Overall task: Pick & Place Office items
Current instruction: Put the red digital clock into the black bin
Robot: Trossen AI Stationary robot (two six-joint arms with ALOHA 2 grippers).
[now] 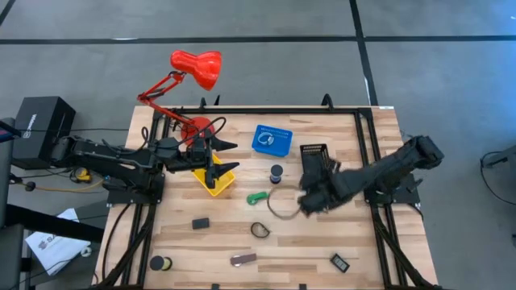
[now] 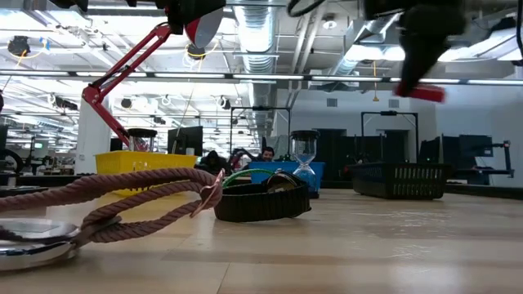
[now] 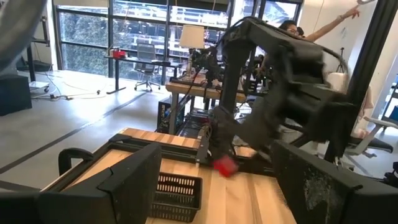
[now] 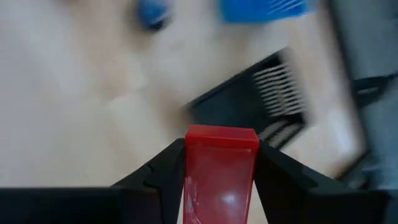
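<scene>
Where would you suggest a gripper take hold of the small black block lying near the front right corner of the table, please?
Probably from straight above, closing across the narrow sides of the black block. It lies flat and turned at an angle on the table, apart from other items, so the fingers would need turning to match its tilt.

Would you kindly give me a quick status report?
Right tool shut on red plastic block, raised near black mesh basket. Left tool open above yellow basket. Path clear.

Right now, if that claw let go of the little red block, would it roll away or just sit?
Probably sit: the red block shows flat faces and square edges. It looks rigid, pinched without bending by the right claw. Its glossy face might be slippery.
</scene>
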